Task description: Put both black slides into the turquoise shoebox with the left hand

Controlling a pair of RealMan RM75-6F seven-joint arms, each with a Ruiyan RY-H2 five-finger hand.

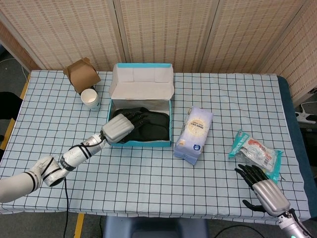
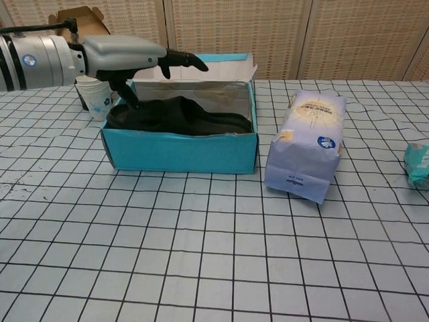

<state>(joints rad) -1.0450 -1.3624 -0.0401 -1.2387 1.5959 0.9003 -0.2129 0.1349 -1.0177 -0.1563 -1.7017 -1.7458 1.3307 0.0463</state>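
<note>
Across the whole scene spreads the counter (image 1: 148,173), draped in a pale cloth printed with a dark square grid. Next in size comes the turquoise shoebox (image 1: 143,111), a rectangular cardboard carton with its lid (image 1: 142,82) tipped up at the back, showing a plain whitish inside. Both black slides (image 2: 177,116) lie inside it, soft matte shapes lying against each other on the box floor, their rounded tops rising about level with the front wall.

Right of the box, close beside it, stands a lavender paper bag (image 1: 193,135), a squarish upright packet with crumpled top. Near the right edge lies a flat, crinkly plastic snack packet (image 1: 256,151), teal-edged with red print. Behind the box's left corner sits a brown cardboard carton (image 1: 81,74) with open flaps, and just beside it a small white paper cup (image 1: 90,98).

The left robot hand (image 2: 127,55), a smooth grey shell with black fingers, hangs over the box's left end with fingers stretched forward and apart, holding nothing; its thumb points down toward the slides. The right robot hand (image 1: 262,186) rests near the counter's front right corner, dark fingers spread, empty, close to the snack packet.
</note>
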